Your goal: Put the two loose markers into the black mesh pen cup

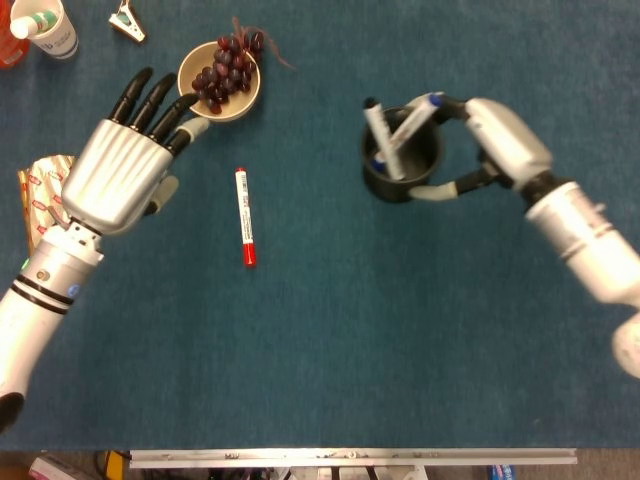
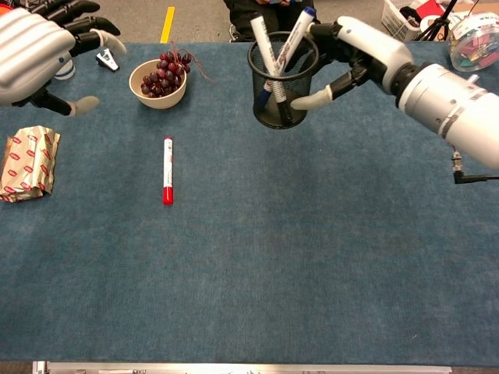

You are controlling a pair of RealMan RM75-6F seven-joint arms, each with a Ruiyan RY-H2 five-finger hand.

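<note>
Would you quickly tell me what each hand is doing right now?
Left hand: open, holding nothing.
Right hand: holding the black mesh pen cup.
</note>
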